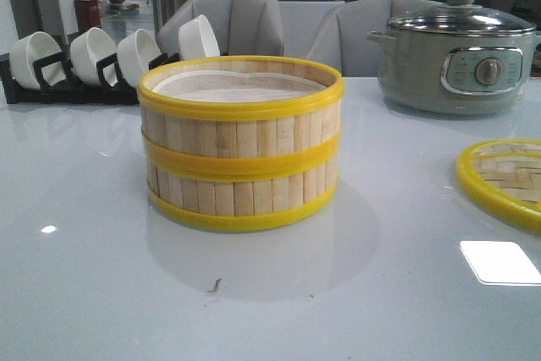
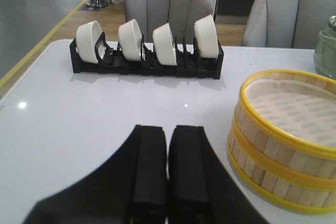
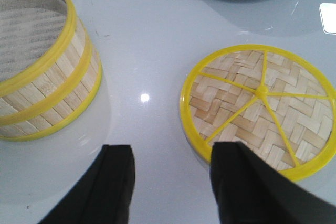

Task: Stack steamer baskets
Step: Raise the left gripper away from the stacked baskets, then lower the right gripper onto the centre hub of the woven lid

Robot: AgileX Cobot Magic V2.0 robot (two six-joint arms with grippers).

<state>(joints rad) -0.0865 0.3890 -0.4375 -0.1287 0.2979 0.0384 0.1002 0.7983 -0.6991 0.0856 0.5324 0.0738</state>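
Steamer baskets (image 1: 241, 143), yellow-rimmed bamboo-slat rings, sat stacked: light, stiff; I'd grip rims. Left gripper (image 2: 168, 169) closed, empty; right gripper (image 3: 170, 174) wide, empty; lid (image 3: 260, 106) at its 1 o'clock.

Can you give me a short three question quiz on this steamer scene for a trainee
1. True or false: the two steamer baskets are already stacked.
2. The woven lid lies: A) on the stack, B) on the table beside it, C) on the electric pot.
3. Which gripper is open, the left gripper or the right gripper?

Key: 1 true; 2 B; 3 right.
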